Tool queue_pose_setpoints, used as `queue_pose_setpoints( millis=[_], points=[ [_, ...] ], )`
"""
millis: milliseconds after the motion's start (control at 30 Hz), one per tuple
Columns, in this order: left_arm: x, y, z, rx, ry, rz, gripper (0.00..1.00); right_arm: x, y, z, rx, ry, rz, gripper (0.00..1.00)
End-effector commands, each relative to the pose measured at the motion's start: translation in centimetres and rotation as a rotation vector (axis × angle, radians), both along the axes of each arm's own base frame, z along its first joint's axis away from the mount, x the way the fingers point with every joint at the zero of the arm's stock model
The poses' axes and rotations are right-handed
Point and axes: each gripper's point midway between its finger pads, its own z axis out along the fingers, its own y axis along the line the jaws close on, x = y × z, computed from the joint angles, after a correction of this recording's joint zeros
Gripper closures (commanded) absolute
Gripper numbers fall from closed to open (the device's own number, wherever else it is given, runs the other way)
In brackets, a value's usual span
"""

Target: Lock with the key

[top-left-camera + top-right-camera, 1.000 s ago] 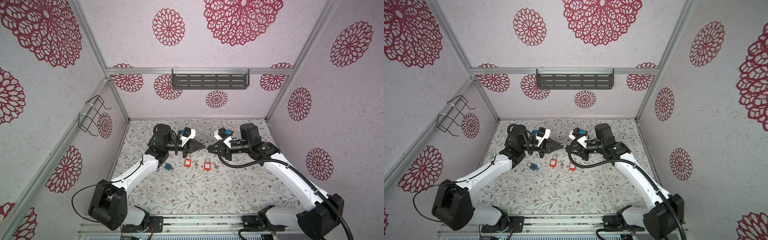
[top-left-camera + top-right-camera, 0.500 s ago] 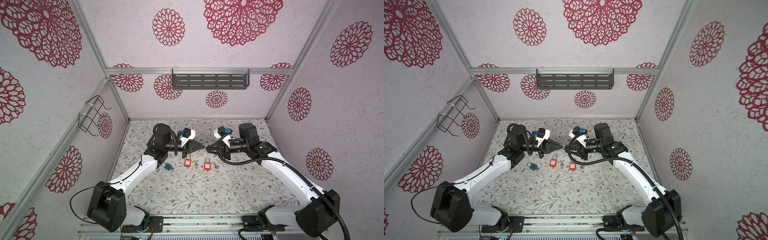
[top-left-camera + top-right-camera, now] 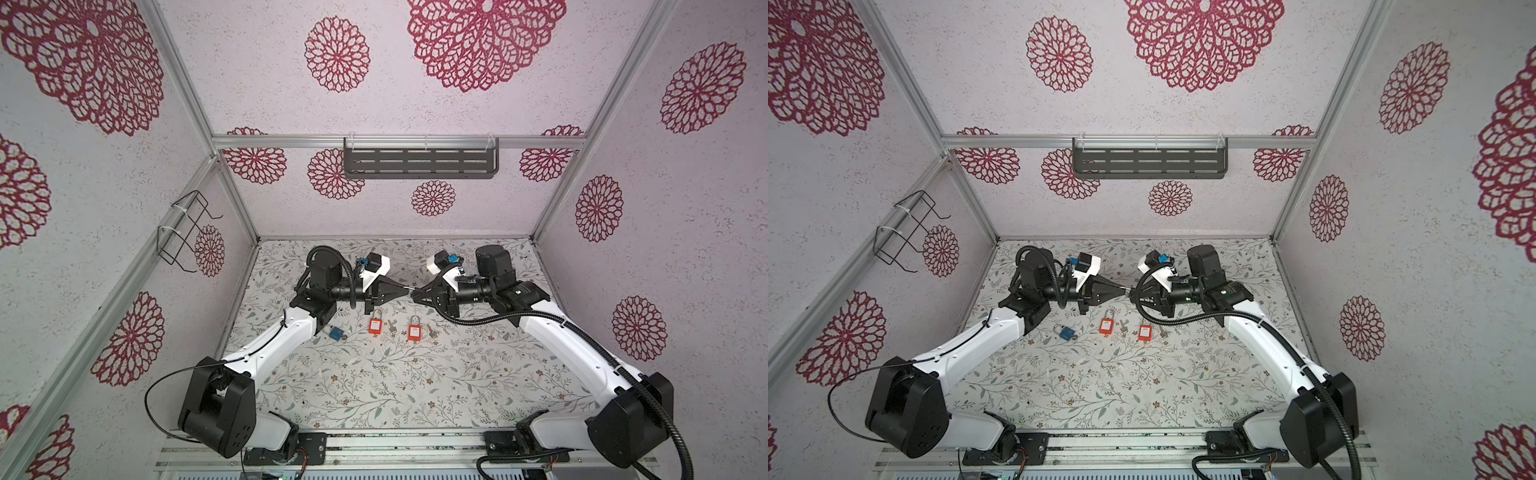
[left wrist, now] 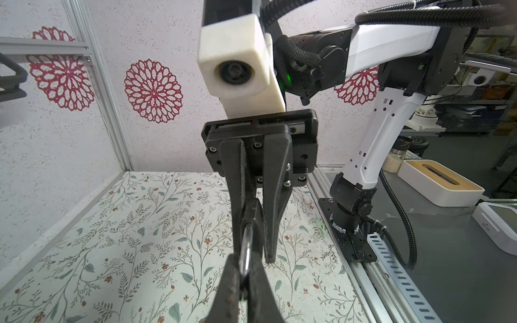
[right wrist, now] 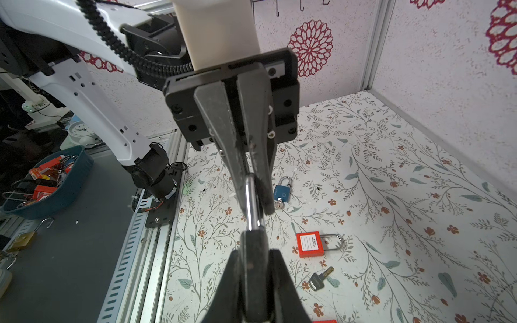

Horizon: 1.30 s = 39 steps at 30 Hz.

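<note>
Since a second ago the right gripper [image 3: 415, 296] has edged inward. Its tip, then just apart from the left gripper [image 3: 404, 290], now meets it above the back half of the table [image 3: 374, 395]. Between them hangs what looks like a dark padlock [image 5: 253, 247]: the right fingers, nearly closed, clamp its body, while the left fingers are pinched almost together on its silver shackle [image 5: 251, 201]. Neither grip has altered. My guess is that the shackle is being pressed home. No key sits in the lock that I can see. Two keys lie on the table beside the red padlocks [image 3: 375, 326], so the turning step seems yet to come.
</note>
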Motion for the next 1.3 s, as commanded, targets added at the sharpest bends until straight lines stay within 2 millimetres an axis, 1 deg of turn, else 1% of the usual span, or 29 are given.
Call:
queue_pose_setpoints(
  millis=[0, 33, 100, 133, 167, 300, 333, 433, 533, 667, 767, 867, 933, 1033, 1267],
  points=[
    [-1.2, -0.5, -0.4, 0.056, 0.025, -0.016, 1.00, 0.0, 0.0, 3.5, 0.044, -0.162, 0.003, 1.00],
    [-1.2, -0.4, -0.4, 0.073, 0.019, -0.006, 1.00, 0.1, -0.4, 3.1, 0.029, -0.159, -0.011, 1.00],
    [-1.1, -0.1, -0.4, 0.102, 0.017, 0.017, 0.91, 0.1, -1.2, 2.4, 0.018, -0.148, -0.035, 1.00],
    [-1.0, 0.1, -0.4, 0.112, 0.012, 0.025, 0.86, 0.1, -1.4, 2.1, 0.016, -0.143, -0.044, 1.00],
    [-0.9, 0.3, -0.4, 0.118, 0.008, 0.039, 0.77, 0.1, -1.7, 1.9, 0.016, -0.143, -0.051, 1.00],
    [-0.2, 1.2, 0.7, 0.118, -0.029, 0.113, 0.57, -0.2, -2.3, 1.1, -0.004, -0.126, -0.072, 1.00],
    [-0.2, 1.4, 1.1, 0.119, -0.046, 0.129, 0.54, -0.2, -2.4, 0.9, -0.011, -0.124, -0.077, 1.00],
    [0.1, 2.0, 1.9, 0.135, -0.079, 0.183, 0.50, -0.2, -2.7, 0.6, -0.020, -0.115, -0.086, 1.00],
    [0.1, 2.3, 2.0, 0.158, -0.085, 0.204, 0.49, -0.2, -2.7, 0.9, -0.011, -0.113, -0.084, 1.00],
    [0.2, 2.0, 1.3, 0.204, -0.092, 0.224, 0.49, -0.1, -2.6, 1.2, -0.002, -0.110, -0.087, 1.00],
    [0.2, 1.4, 1.0, 0.220, -0.102, 0.232, 0.51, 0.0, -2.5, 1.3, 0.002, -0.107, -0.089, 1.00],
    [0.1, 0.3, 0.6, 0.222, -0.115, 0.246, 0.56, 0.0, -2.6, 1.3, -0.003, -0.109, -0.094, 1.00],
    [0.2, -0.3, 0.4, 0.218, -0.131, 0.275, 0.57, 0.0, -2.7, 1.2, -0.006, -0.108, -0.097, 1.00],
    [0.4, -0.6, 0.9, 0.185, -0.154, 0.303, 0.56, -0.1, -2.7, 1.3, -0.007, -0.107, -0.096, 1.00],
    [0.5, -1.1, 0.7, 0.199, -0.152, 0.310, 0.59, 0.0, -2.6, 1.5, -0.003, -0.107, -0.093, 1.00]
  ],
)
